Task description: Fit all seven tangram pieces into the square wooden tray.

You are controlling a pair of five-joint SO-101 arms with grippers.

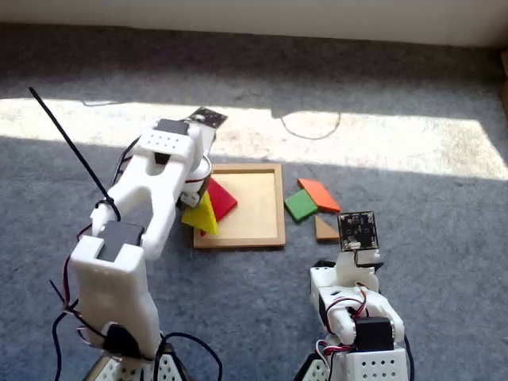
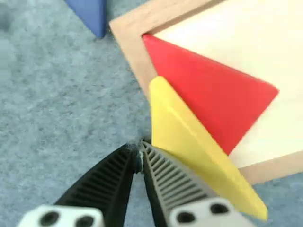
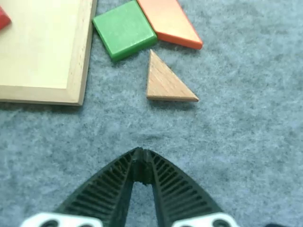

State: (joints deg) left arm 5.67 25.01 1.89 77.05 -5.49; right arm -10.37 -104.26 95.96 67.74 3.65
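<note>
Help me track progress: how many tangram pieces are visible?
6. Red triangle in the tray; yellow triangle over its rim; blue piece on carpet beside it; green square, orange parallelogram and wooden triangle right of the tray. One may be hidden.

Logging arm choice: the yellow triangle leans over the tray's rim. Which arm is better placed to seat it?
Probably left. The left jaws, shut, sit beside the yellow triangle at the tray rim; the right jaws are over carpet near the wooden triangle, across the tray.

High view: fixed, overhead from the near side, looking down and away. Wrist views: close, angled downward. All three share the wooden tray (image 1: 238,242).
</note>
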